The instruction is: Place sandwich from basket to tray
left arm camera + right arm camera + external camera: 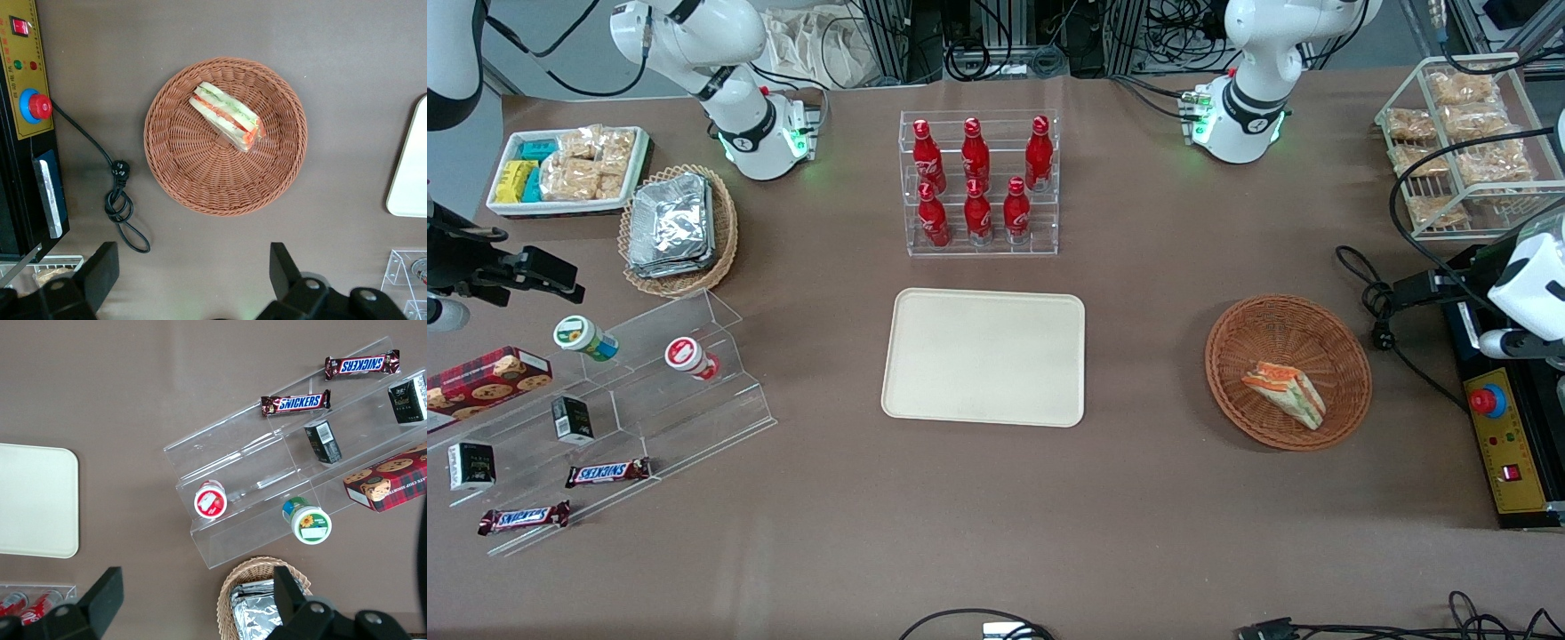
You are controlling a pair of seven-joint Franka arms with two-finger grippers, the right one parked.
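Observation:
The sandwich (1288, 391), a pale wedge with orange and green layers in clear wrap, lies in the round reddish-brown basket (1227, 338). The basket stands toward the working arm's end of the table. The cream tray (983, 369) lies flat at the table's middle with nothing on it. In the left wrist view the sandwich (227, 117) rests off-centre in the basket (200, 173), and a corner of the tray (410, 173) shows. My gripper (192, 253) hangs open and high above the bare table just beside the basket, with nothing between its fingers. The arm's wrist (1529, 284) is over the table's end.
A control box with a red button (1485, 402) and a looped black cable (1378, 311) lie beside the basket. A rack of red bottles (978, 182) stands farther from the camera than the tray. A wire rack of snacks (1458, 142) is nearby.

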